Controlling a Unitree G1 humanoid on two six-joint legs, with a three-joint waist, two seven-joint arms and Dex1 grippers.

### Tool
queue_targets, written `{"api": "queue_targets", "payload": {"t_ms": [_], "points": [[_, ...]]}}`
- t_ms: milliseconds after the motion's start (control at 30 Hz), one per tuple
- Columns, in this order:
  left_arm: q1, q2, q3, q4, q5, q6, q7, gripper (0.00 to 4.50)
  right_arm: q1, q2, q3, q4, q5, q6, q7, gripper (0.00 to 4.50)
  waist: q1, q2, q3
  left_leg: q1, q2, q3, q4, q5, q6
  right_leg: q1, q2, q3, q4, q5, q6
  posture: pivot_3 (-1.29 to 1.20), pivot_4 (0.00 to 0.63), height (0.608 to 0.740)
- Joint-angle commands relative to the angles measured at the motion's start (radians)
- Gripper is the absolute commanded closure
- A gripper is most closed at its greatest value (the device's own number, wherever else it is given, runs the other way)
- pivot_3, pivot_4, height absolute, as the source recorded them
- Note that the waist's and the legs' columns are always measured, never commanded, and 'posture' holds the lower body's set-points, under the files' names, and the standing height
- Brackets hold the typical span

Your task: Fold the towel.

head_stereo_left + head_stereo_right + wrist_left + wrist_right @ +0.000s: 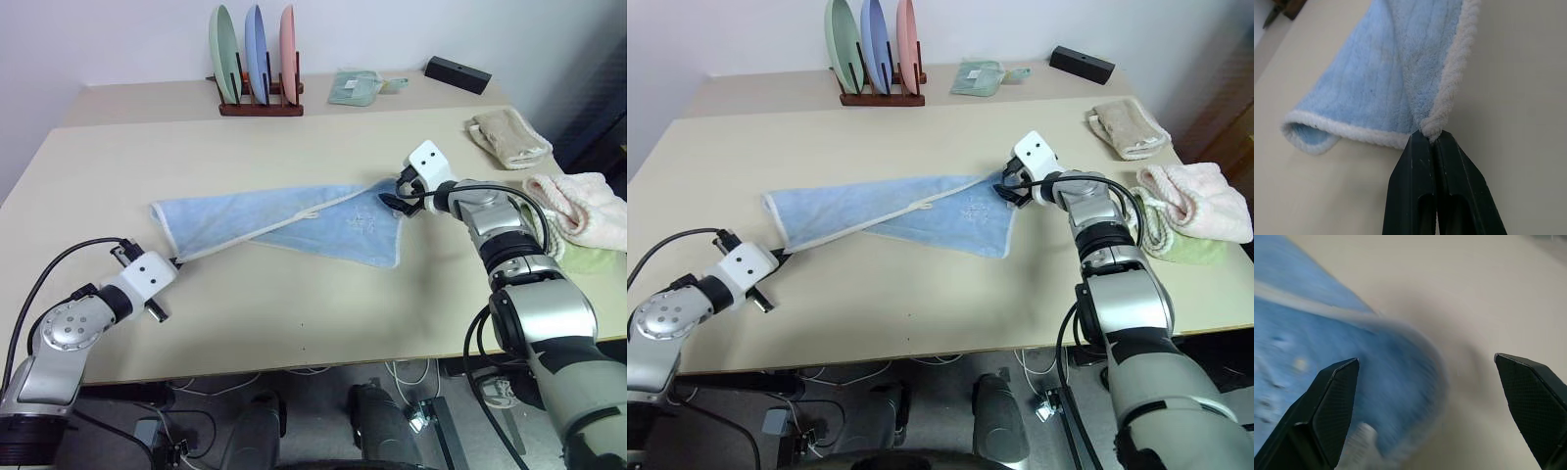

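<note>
Over by the table's [294, 323] left front, the left gripper [1431, 137] is pinching the towel's [284, 220] whitish hem [1454, 73], its fingers pressed tight together on the corner. The light blue terry cloth is lying across the middle of the table, one layer lapped diagonally over another, with its small loop [307, 214] showing near the centre. Moving right, the right gripper [1425, 382] is hanging just over the towel's right-hand end, fingers spread wide, gripping nothing.

This towel is looking soft, light and floppy: it will be sagging and bunching wherever it isn't supported, though the terry pile should be giving plenty of friction. The thick stitched hem at a corner looks like the best spot to grip, so the right-hand corner under those open fingers seems the likely target.

Along the back edge a rack of three plates [253, 61] is standing; beige [507, 137] and pink-and-cream [578, 208] towels are sitting at the right edge.
</note>
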Motion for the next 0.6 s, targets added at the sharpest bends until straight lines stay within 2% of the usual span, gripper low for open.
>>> {"api": "queue_targets", "payload": {"t_ms": [33,67,200,300,500,533,567,600], "points": [[0.010,0.011,0.039,-0.005,-0.008,-0.025,0.003,4.50,-0.051,0.005,-0.022,0.027,-0.004,-0.021,0.017,0.49,-0.001,0.000,0.000,0.000,0.000,0.000,0.000,0.000,0.000,0.000,0.000,0.000,0.000,0.000,0.000,0.00,0.150,0.740],[0.015,0.011,0.040,-0.010,-0.008,-0.023,0.003,4.50,-0.056,0.005,-0.022,0.033,-0.007,-0.028,0.022,0.77,-0.001,0.000,0.000,0.000,0.000,0.000,0.000,0.000,0.000,0.000,0.000,0.000,0.000,0.000,0.000,0.00,0.150,0.740],[0.029,0.011,0.039,-0.037,-0.010,-0.009,-0.001,4.50,-0.068,0.008,-0.008,0.043,-0.035,-0.080,0.044,2.77,-0.001,0.001,0.000,0.000,0.000,0.000,0.000,0.000,0.000,0.000,0.000,0.000,0.001,0.000,0.000,0.00,0.150,0.740],[0.036,0.011,0.038,-0.069,-0.012,0.014,-0.004,4.50,-0.075,0.013,0.028,0.055,-0.087,-0.120,0.035,2.77,-0.002,0.001,0.000,0.000,0.000,0.000,0.000,0.000,0.000,-0.001,0.000,0.000,0.001,0.000,0.000,0.00,0.150,0.740],[0.034,0.016,0.036,-0.089,-0.012,0.034,-0.012,4.50,-0.093,0.044,0.005,0.085,-0.095,-0.097,-0.002,2.77,-0.003,0.001,0.000,0.000,0.000,0.001,-0.001,0.000,0.000,-0.001,0.000,0.001,0.002,0.000,0.000,0.00,0.150,0.740],[0.034,0.016,0.036,-0.091,-0.011,0.036,-0.012,4.50,-0.095,0.048,0.001,0.087,-0.095,-0.095,-0.004,3.31,-0.003,0.001,0.000,0.000,0.000,0.001,-0.001,0.000,0.000,-0.001,0.000,0.001,0.002,0.000,0.000,0.00,0.150,0.740],[0.035,0.016,0.035,-0.094,-0.011,0.039,-0.013,4.50,-0.095,0.052,-0.002,0.088,-0.094,-0.093,-0.009,3.59,-0.003,0.001,0.000,0.000,0.000,0.001,-0.001,0.000,0.000,-0.002,0.000,0.001,0.002,0.000,0.000,0.00,0.150,0.740],[0.035,0.014,0.035,-0.097,-0.011,0.041,-0.014,4.50,-0.095,0.054,-0.005,0.089,-0.094,-0.093,-0.012,4.10,-0.003,0.001,0.000,0.000,0.000,0.001,-0.001,0.000,0.000,-0.002,0.000,0.001,0.002,0.000,0.000,0.00,0.150,0.740]]}}
